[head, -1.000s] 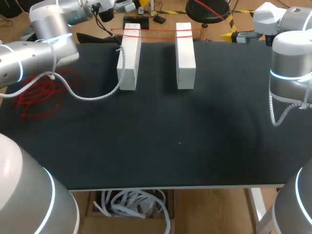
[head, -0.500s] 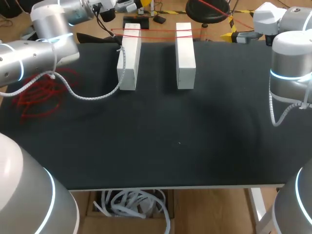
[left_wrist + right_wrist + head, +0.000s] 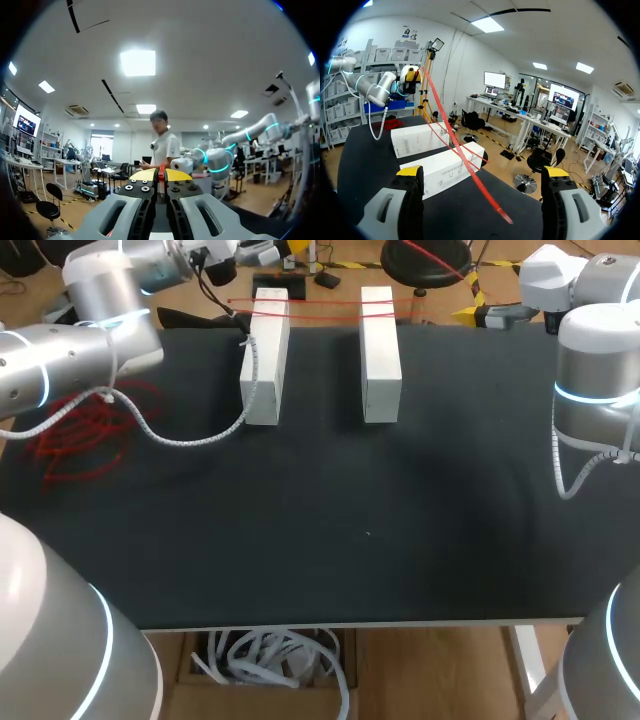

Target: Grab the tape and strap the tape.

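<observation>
The black table [image 3: 320, 570] fills the head view. My left arm [image 3: 70, 360] comes in over its left edge and reaches away past the far left corner, and my right arm [image 3: 595, 370] stands at the right edge, with its wrist past the far right corner. Two long white boxes [image 3: 265, 360] lie side by side near the far edge, their long sides pointing from that edge toward the near one. A loose heap of red tape [image 3: 90, 430] lies by the left edge. The working strand of tape [image 3: 320, 302] is thin and red, and it hangs in the air beyond the far edge, slanting down to the right gripper. Its long axis points from one arm's end to the other's. The left gripper [image 3: 160, 175] is pinched narrow, with a sliver of the red strand caught between its yellow tips. The right gripper [image 3: 482, 172] is spread wide and holds nothing. From its own wrist view, the tape [image 3: 455, 145] slants down from the raised left gripper [image 3: 410, 75], passes in front of the boxes and runs through the gap between the right fingers without touching either one. Its loose end shows just ahead of them. I judge the right arm the nearer one to that free end, so the coming move probably turns on closing across the strand's width while the left keeps it taut.
</observation>
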`<state>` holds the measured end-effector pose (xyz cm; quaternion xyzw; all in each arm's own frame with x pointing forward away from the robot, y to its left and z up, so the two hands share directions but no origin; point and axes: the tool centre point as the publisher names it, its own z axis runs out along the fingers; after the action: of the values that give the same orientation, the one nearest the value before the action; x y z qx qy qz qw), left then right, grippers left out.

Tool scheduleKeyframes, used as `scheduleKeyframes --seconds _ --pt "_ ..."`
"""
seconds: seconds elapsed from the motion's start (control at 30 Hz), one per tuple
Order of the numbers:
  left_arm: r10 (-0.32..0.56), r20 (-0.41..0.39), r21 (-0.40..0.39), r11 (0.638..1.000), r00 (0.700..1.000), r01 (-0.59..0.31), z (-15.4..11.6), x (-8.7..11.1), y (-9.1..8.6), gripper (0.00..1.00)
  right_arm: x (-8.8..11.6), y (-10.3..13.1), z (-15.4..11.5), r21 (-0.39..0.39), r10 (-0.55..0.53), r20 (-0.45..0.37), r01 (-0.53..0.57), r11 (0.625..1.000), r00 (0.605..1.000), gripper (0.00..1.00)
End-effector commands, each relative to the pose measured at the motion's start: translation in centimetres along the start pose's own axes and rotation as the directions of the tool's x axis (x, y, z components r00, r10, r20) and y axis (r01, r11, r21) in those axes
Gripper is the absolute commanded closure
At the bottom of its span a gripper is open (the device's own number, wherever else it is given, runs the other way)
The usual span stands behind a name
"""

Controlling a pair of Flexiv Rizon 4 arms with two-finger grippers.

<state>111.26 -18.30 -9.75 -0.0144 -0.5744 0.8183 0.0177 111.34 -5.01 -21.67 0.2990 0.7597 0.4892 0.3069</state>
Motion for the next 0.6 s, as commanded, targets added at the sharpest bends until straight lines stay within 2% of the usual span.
scheduleKeyframes --seconds 0.03,0.4,0.43,0.47,0.53,0.6 --pt "0.001 -0.016 0.0 1.0 1.0 -0.001 -0.1 -0.2 0.0 1.0 0.0 0.1 0.0 0.003 0.0 -0.001 0.0 1.0 1.0 0.0" --pt "0.0 -0.015 0.0 1.0 1.0 0.0 -0.1 -0.2 0.0 1.0 0.0 0.1 0.0 0.003 0.0 -0.001 0.0 1.0 1.0 0.0" --pt "0.0 -0.015 0.0 1.0 1.0 0.0 -0.1 -0.2 0.0 1.0 -0.4 0.3 0.0 -0.009 -0.006 0.006 0.006 1.0 1.0 0.0" --pt "0.0 -0.015 0.0 1.0 1.0 0.0 -0.1 -0.2 0.0 1.0 -0.7 0.5 0.1 0.012 -0.002 0.021 0.002 1.0 1.0 0.0" --pt "0.0 -0.015 0.0 1.0 1.0 0.0 -0.1 -0.2 0.0 1.0 -1.1 0.7 0.2 0.073 0.094 0.023 -0.095 0.993 0.995 0.0" --pt "0.0 -0.015 0.0 1.0 1.0 0.0 -0.1 -0.2 0.0 1.0 -1.3 0.6 0.3 0.125 0.297 0.03 -0.299 0.946 0.954 0.0"
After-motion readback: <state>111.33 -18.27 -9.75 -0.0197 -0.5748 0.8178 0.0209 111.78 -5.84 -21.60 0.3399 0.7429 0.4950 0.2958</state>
